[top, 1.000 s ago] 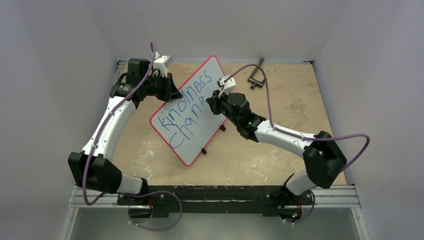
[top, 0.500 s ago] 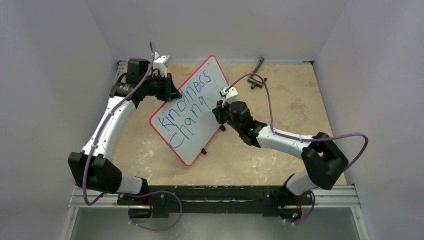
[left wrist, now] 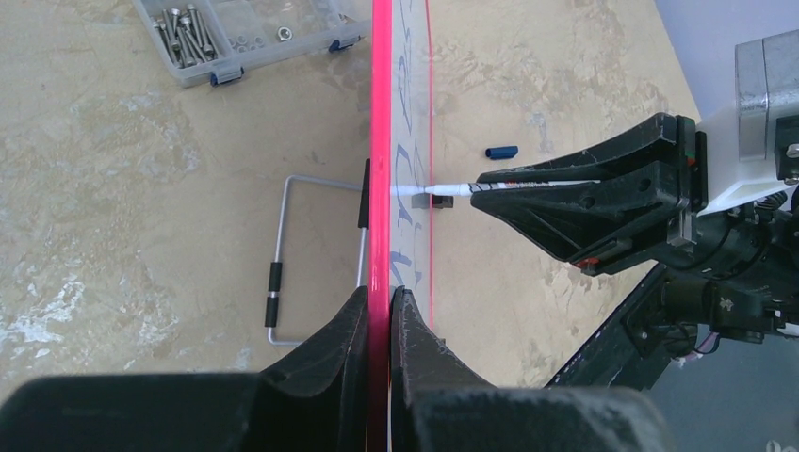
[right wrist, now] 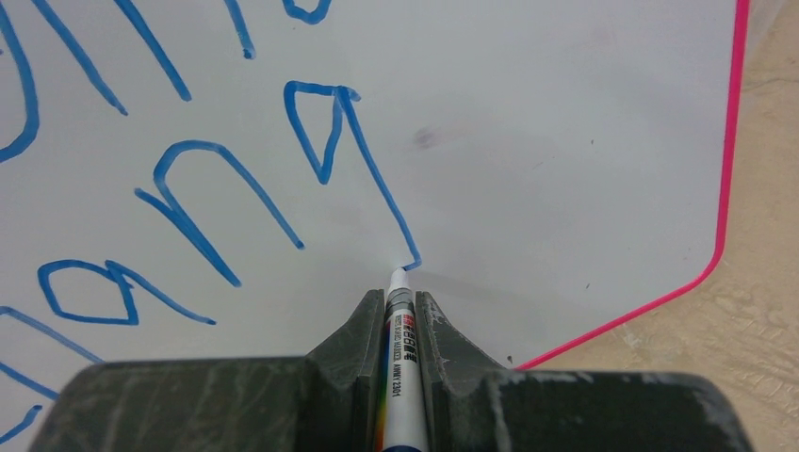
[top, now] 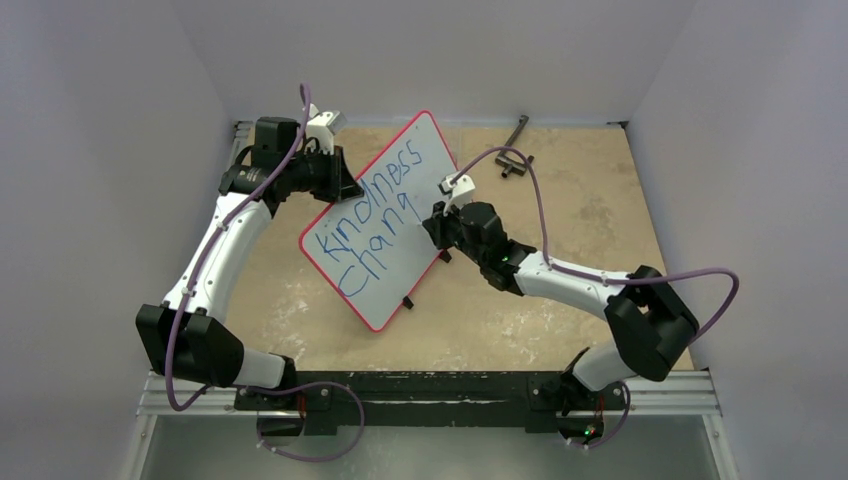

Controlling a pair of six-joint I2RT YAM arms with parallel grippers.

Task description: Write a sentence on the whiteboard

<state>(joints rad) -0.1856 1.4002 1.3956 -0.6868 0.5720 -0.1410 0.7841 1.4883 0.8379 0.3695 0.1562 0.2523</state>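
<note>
**Whiteboard clamped at its rim, marker tip on the surface**

Top external: The whiteboard (top: 385, 225) stands at the middle of the table (top: 580, 230), turned at a slant between the two arms. The sentence (top: 372, 218) reads "Kindness" on the upper line and "Chang" on the lower, in blue. The left gripper (top: 345, 187) is at the board's far left edge. The right gripper (top: 432, 222) is at the writing face, just past the last letter. A dark metal clamp (top: 512, 150) lies well apart, near the far edge.

Left wrist: The board is seen edge-on. The left gripper's fingers (left wrist: 353, 325) are closed narrow on the red rim. On the right, the marker (left wrist: 509, 186) meets the white face with its tip. A wire stand (left wrist: 283, 259) sits behind the board. A blue cap (left wrist: 502, 152) lies on the table, and a clear compartment box (left wrist: 254, 33) of screws lies further off.

Right wrist: The right gripper is closed narrow on the marker barrel. The tip touches the board at the foot of the "g" tail.
</note>
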